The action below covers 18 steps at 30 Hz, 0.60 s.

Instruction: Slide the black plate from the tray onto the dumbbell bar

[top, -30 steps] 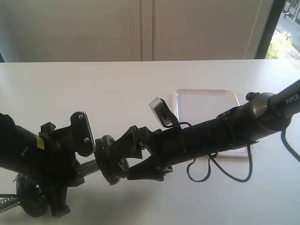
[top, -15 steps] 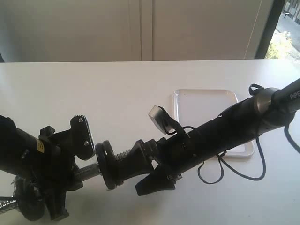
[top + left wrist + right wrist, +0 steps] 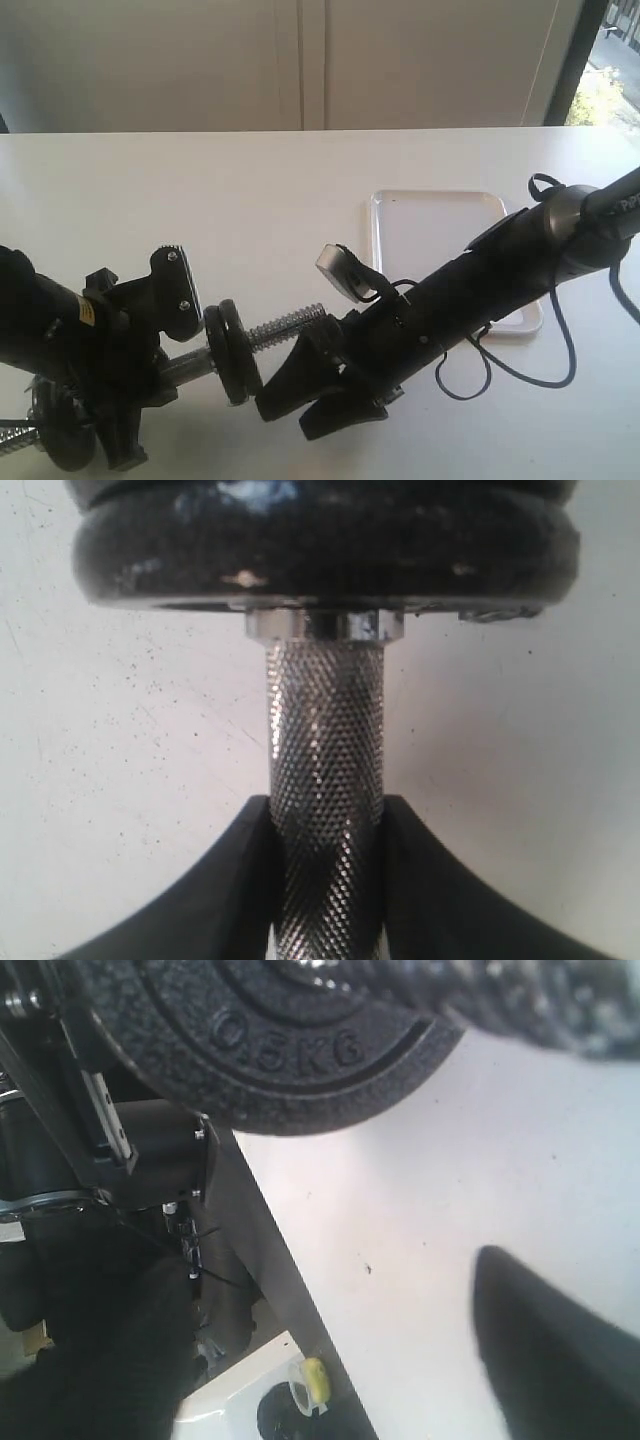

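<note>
White table [image 3: 200, 200]. The tray [image 3: 440, 225] lies partly behind the right arm. We note the dumbbell bar [image 3: 290, 325] tilted, with the left gripper [image 3: 325, 860] clenched on its knurled middle. Black plate [image 3: 228, 350], stamped 0.5KG, is seated on the bar with the threads jutting past it. Right gripper [image 3: 285, 418] is released, just beside.

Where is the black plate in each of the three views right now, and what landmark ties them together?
Exterior view: the black plate sits lower left of centre, on the dumbbell bar.
Left wrist view: black discs cap the bar's knurled shaft; which one is this plate cannot be told.
Right wrist view: the plate close up, cropped, its face stamped 0.5KG.
Shared landmark: the dumbbell bar, barely seen in the right wrist view.
</note>
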### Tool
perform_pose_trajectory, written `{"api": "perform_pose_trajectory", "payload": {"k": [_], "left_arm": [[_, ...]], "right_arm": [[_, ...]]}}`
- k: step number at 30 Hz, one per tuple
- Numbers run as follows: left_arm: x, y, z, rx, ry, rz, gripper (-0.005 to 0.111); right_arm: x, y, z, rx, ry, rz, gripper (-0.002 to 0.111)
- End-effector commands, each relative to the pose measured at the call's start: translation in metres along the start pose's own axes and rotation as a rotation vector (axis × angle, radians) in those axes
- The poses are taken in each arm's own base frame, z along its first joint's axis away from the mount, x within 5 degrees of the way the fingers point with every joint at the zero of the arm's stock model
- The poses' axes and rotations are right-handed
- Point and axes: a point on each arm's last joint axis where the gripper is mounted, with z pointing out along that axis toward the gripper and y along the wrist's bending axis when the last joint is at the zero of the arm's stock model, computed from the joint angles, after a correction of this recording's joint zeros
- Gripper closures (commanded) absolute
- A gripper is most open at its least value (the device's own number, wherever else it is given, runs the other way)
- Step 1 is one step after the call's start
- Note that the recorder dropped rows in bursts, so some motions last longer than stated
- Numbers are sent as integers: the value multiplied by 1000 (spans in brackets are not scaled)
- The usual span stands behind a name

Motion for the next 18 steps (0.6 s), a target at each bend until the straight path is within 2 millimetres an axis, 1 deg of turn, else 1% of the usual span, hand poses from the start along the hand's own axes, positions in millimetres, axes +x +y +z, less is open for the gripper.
{"api": "perform_pose_trajectory", "payload": {"k": [1, 2, 3, 7, 14, 18], "left_arm": [[-22, 14, -18, -128, -166, -41, 107], [-22, 14, -18, -128, -166, -41, 107], [-22, 14, -18, -128, -166, -41, 107], [-22, 14, -17, -126, -167, -59, 107], [-19, 14, -1, -98, -122, -63, 107], [-18, 14, 1, -95, -117, -63, 107]], "right_arm": [[-1, 3, -3, -3, 4, -6, 86], [-1, 3, -3, -4, 2, -6, 99], [-1, 3, -3, -4, 2, -6, 108], [-1, 3, -3, -4, 2, -6, 108], [-1, 3, -3, -4, 2, -6, 108], [-1, 3, -3, -4, 2, -6, 108]]}}
